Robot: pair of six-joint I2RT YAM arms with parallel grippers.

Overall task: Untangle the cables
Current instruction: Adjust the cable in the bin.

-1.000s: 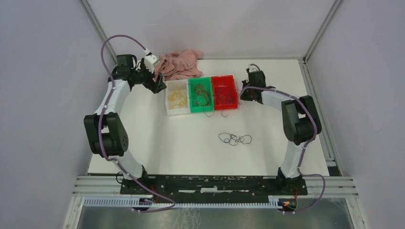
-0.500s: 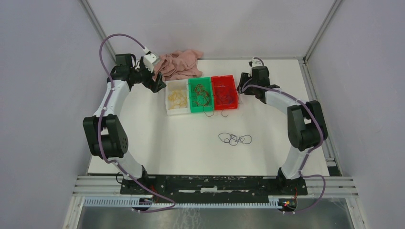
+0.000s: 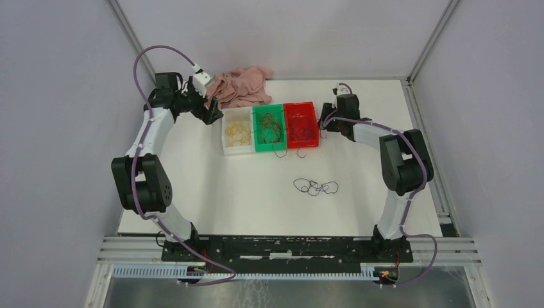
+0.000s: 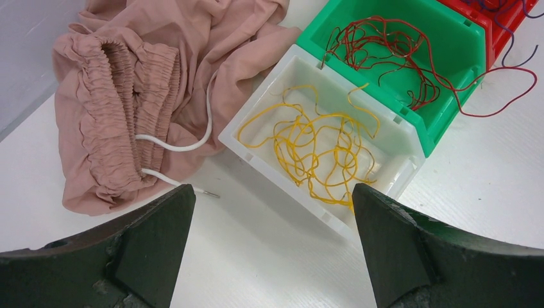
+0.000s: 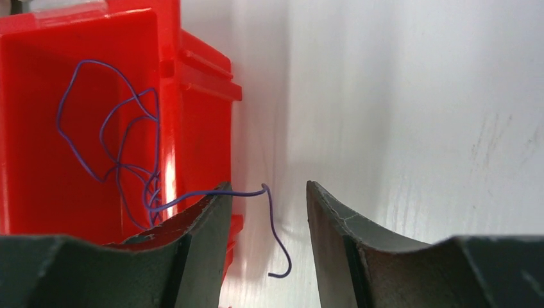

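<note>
Yellow cables [image 4: 314,144] lie in a white bin [image 4: 269,168], red cables [image 4: 385,45] in a green bin [image 4: 462,58], and purple cables [image 5: 122,160] in a red bin [image 5: 38,96]. One purple strand [image 5: 272,224] hangs over the red bin's wall and dangles free between the fingers of my right gripper [image 5: 268,192], which is open beside that bin. My left gripper [image 4: 272,192] is wide open and empty over the table, just left of the white bin. A dark loose tangle of cables [image 3: 315,187] lies on the table in front of the bins.
A crumpled pink garment [image 3: 242,86] with a white drawstring [image 4: 186,146] lies behind the white bin, close to my left gripper. The three bins stand side by side at mid-table. Grey walls close the workspace on three sides.
My right gripper has opened from shut, and the purple strand now hangs loose between its fingers. Its wrist shifted slightly beside the red bin. The left arm has barely moved.
</note>
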